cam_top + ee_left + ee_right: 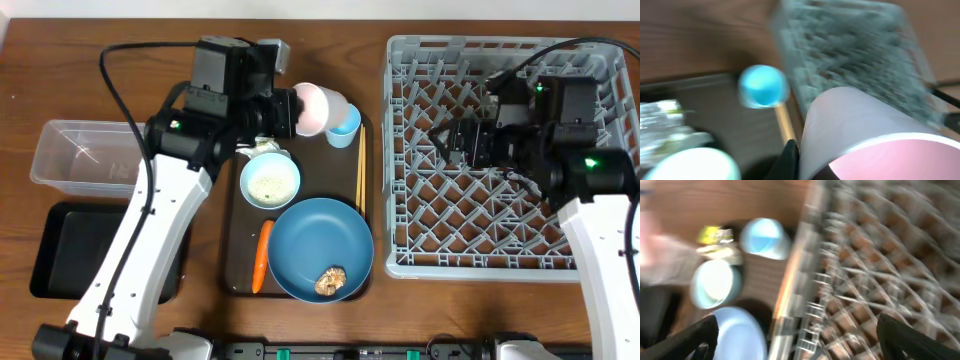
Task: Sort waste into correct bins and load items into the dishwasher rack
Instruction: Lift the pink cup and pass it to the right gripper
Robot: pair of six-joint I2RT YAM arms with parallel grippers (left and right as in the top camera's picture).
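My left gripper (288,110) is shut on the small pink cup (320,108) and holds it on its side above the serving tray's far end. The cup fills the lower right of the left wrist view (875,135). The light-blue cup (344,125) stands just beside it. The pale bowl (270,182) holds white rice. A crumpled wrapper and paper (262,146) lie behind the bowl. The blue plate (321,235) carries a brown lump (330,281). The carrot (261,256) and the chopsticks (361,165) lie on the tray. My right gripper (450,140) is open and empty over the grey rack (500,250).
The dark-brown serving tray (240,285) sits between the arms. The clear tub (80,152) and the black tray (75,250) stand at the left, both under or beside my left arm. The rack's upright pegs (430,70) rise near its far edge.
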